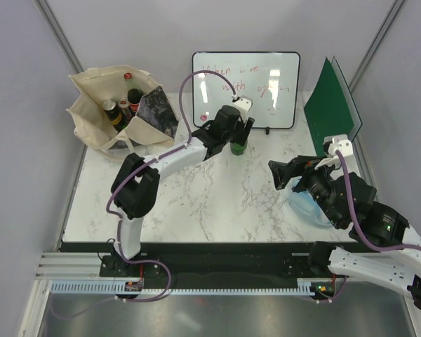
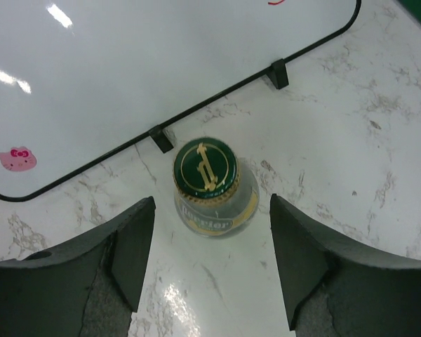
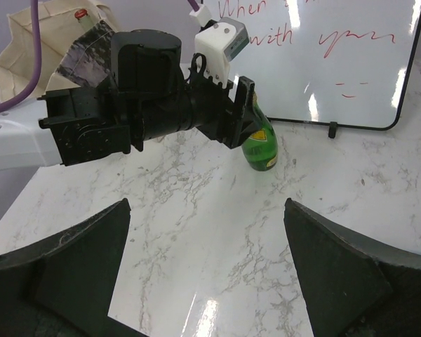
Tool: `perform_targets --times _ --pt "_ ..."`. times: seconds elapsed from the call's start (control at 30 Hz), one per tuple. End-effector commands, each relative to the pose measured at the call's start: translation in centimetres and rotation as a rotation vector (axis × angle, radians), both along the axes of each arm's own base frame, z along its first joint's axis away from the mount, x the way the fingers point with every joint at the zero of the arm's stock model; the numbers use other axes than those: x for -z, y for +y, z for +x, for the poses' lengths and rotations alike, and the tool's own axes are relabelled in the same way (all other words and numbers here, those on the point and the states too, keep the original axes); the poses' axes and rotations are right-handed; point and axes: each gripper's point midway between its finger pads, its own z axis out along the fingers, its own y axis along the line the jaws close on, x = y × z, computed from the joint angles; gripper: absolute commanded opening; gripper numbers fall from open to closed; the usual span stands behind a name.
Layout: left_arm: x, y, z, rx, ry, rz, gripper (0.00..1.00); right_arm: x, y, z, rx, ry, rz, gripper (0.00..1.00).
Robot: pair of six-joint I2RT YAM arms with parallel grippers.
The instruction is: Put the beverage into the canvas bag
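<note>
Right, the green glass bottle stands upright on the tabletop directly in front of my left hand. Its long axis is vertical and its gold-printed cap faces up. My fingers are apart, one on each side of the bottle, with a gap showing on both sides, so nothing is gripped yet. My arm is stretched far forward, with the hand angled forward. The canvas bag sits well off to my hand's left. My right hand is much farther away, its fingers apart and empty.
</note>
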Motion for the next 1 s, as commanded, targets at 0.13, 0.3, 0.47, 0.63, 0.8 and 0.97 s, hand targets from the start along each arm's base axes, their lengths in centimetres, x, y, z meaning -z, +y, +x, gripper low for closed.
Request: perform_targets --times 0.13,0.3,0.47,0.63,0.8,0.97 --pt "-2.7 -1.9 3.1 -0.02 -0.114 -0.033 0.69 -1.1 -1.1 0.2 0.043 -0.029 0.008 0.98" --pt "-2.2 -2.0 3.6 -0.042 -0.107 -0.042 0.63 -0.9 -1.1 0.2 0.044 -0.027 0.01 0.98" --pt "-2.0 -1.9 3.5 -0.061 -0.094 -0.055 0.4 -0.9 -1.3 0.2 0.054 -0.029 0.011 0.98" --pt "-3.9 -1.3 3.1 -0.088 -0.112 -0.086 0.04 -0.5 -1.3 0.3 0.056 -0.023 0.012 0.98" --pt "-5.7 0.1 2.6 -0.123 -0.139 -0.087 0.02 -0.2 -1.0 0.4 0.056 -0.015 0.014 0.98" --pt "-7.6 2.0 1.3 -0.147 -0.153 -0.1 0.02 0.1 -0.9 0.5 0.056 -0.007 0.012 0.98"
